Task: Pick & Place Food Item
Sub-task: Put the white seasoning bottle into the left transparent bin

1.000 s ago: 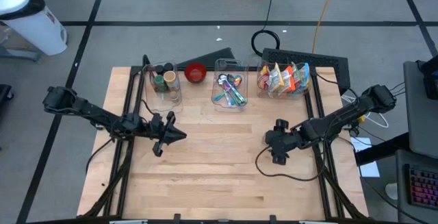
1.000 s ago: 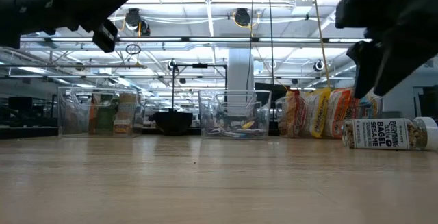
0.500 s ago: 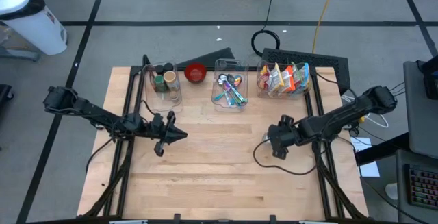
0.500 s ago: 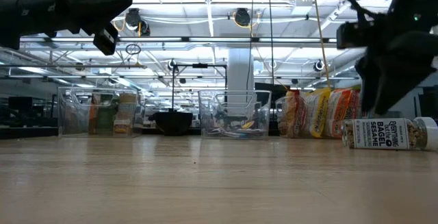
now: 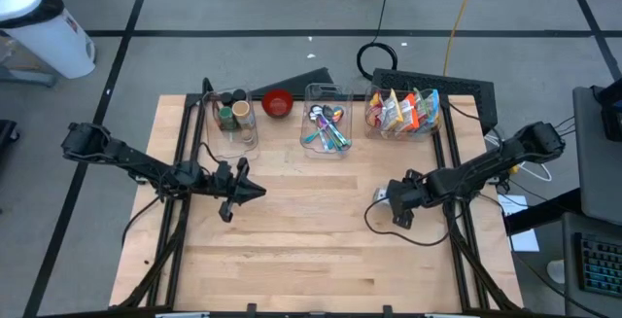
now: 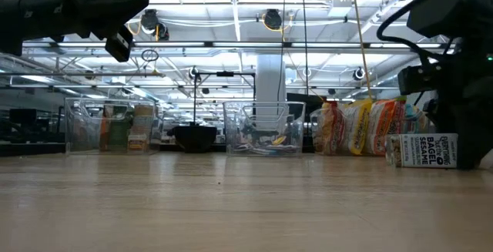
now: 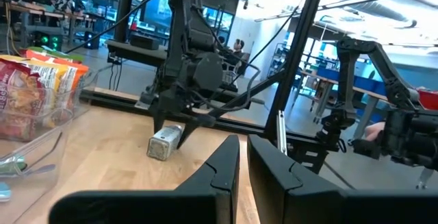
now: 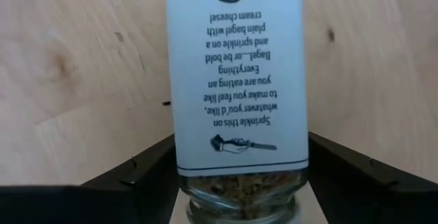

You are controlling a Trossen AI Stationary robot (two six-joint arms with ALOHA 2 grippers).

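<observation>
Right gripper [image 5: 387, 198] down at the table's right side, fingers [image 8: 356, 176] spread wide on either side of the seasoning jar [image 8: 236, 94] — not clamped on it. Jar lying on its side on the table [image 5: 292, 250], right of centre, nearer than the bins. Left gripper [image 5: 255, 192] hanging left of centre, fingers closed together, nothing held. Along the far edge — spice bin [image 5: 234, 122], red bowl [image 5: 278, 103], cutlery bin [image 5: 327, 123], snack bin [image 5: 403, 112]

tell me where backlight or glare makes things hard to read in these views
Low view: bright ceiling lights backlight both arms into black silhouettes, though the seasoning jar label reads clearly. Right wrist view: the jar is evenly lit and legible, between the right end effector fingers. High view: even light, no glare.
</observation>
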